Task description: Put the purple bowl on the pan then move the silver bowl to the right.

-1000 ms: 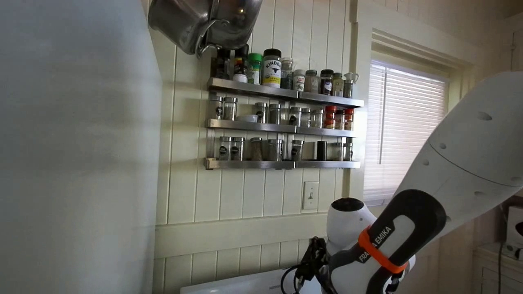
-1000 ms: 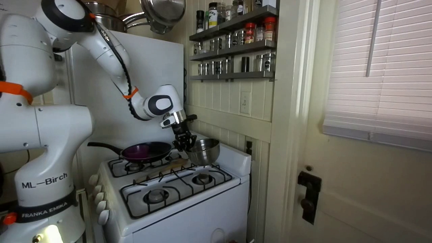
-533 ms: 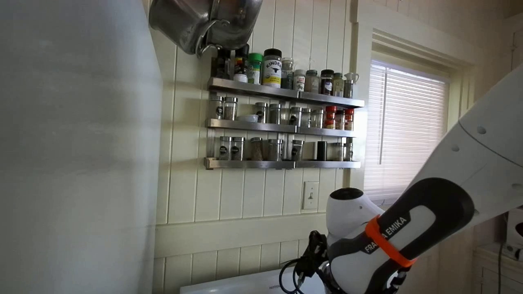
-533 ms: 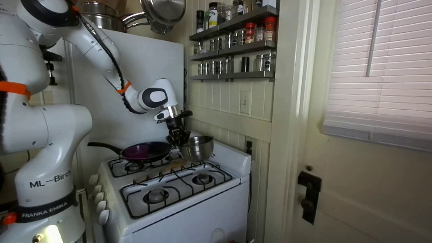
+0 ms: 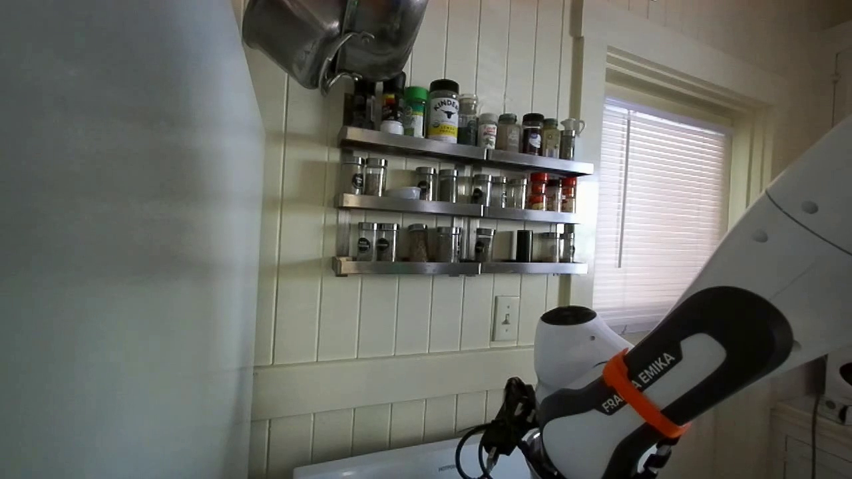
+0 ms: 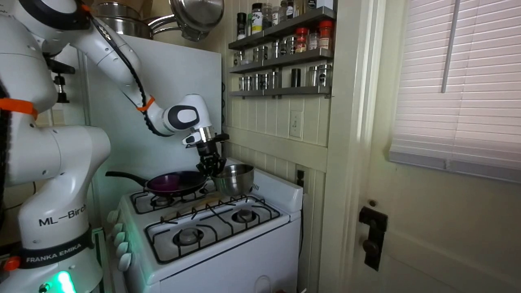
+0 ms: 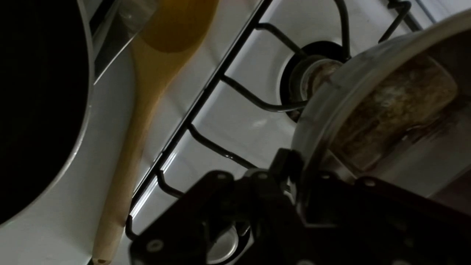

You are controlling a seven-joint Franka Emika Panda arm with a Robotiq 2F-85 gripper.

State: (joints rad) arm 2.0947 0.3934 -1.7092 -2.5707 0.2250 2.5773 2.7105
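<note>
My gripper (image 6: 214, 171) is shut on the rim of the silver bowl (image 6: 236, 181) in an exterior view. The bowl hangs over the back of the stove, to the right of the pan. In the wrist view my fingers (image 7: 298, 171) pinch the wall of the silver bowl (image 7: 333, 99), one inside and one outside. The purple bowl (image 6: 163, 183) sits in the black pan (image 6: 191, 181) on the far burners. The pan also shows at the left of the wrist view (image 7: 40, 92); the purple bowl is out of view there. In an exterior view (image 5: 599, 386) only my arm shows.
A wooden spoon (image 7: 141, 114) lies on the stove (image 6: 228, 260) between the grates. The stove's raised back panel (image 6: 281, 193) stands behind the silver bowl. A tall white fridge side (image 6: 183, 81) rises beyond the pan. Spice shelves (image 6: 281, 61) hang on the wall above.
My gripper has moved left and slightly up in an exterior view, toward the pan, carrying the silver bowl along. The base light has turned from pale yellow to green. The pan and purple bowl stay put.
</note>
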